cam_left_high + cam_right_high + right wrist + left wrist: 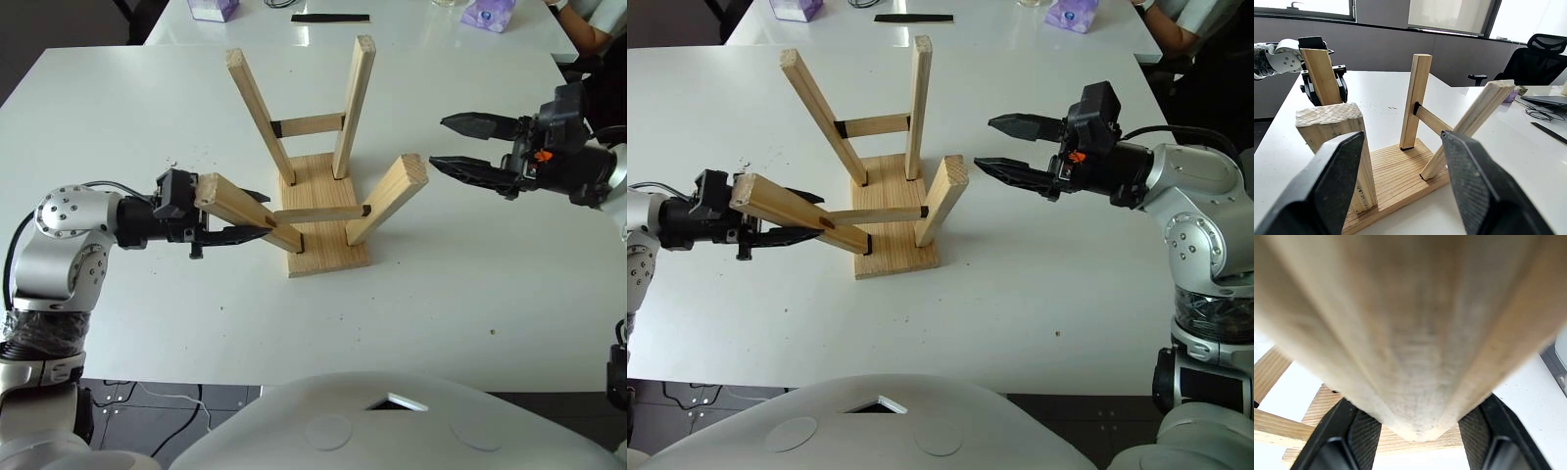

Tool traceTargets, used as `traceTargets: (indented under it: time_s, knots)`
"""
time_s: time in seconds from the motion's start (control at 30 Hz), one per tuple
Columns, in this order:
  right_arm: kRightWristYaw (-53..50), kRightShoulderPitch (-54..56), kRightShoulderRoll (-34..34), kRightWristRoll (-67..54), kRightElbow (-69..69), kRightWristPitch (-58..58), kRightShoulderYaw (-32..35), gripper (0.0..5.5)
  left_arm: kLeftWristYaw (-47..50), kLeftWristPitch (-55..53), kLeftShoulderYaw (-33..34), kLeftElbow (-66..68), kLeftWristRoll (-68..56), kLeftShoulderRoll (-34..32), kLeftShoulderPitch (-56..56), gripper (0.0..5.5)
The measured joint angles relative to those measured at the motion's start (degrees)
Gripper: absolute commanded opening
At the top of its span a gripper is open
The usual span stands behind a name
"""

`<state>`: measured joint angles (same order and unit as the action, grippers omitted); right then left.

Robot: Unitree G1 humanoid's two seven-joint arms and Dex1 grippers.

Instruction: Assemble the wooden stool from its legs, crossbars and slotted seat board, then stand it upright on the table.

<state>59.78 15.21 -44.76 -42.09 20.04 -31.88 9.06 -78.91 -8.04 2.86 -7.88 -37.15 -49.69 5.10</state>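
Observation:
The wooden stool lies upside down, its slotted seat board (328,257) flat on the white table (118,127). Two back legs (257,113) (355,103) stand up, joined by a crossbar (312,124). The two front legs splay outward, with a second crossbar (318,212) joined only to the right one. My left gripper (243,215) is shut on the front left leg (223,196), whose wood sits between the black pads (1364,431). My right gripper (437,141) hangs open just right of the front right leg (389,198), not touching it; that leg's top (1327,120) is near one finger (1337,186).
Two purple tissue packs (214,8) (488,14) and a black strip (330,18) lie on the far table. Bare white tabletop spreads on both sides of the stool and toward the near edge (294,377).

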Motion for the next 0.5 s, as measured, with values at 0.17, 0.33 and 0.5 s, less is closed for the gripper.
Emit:
traceTargets:
  time_s: [0.17,0.33,0.5]
  knots:
    - [-0.1,-0.3,0.1,0.2,0.2,0.0,-0.1,2.88,0.2,0.1,-1.1,0.5,0.1,0.0,0.9,2.05]
    - [-0.2,-0.6,0.2,0.2,0.4,0.0,-0.2,2.88,1.5,0.0,-2.6,-0.8,0.9,0.0,1.6,2.05]
    - [-1.1,-0.7,0.5,0.9,0.2,0.0,-0.2,2.88,4.3,-2.5,-4.7,-1.9,1.7,0.0,3.5,2.05]
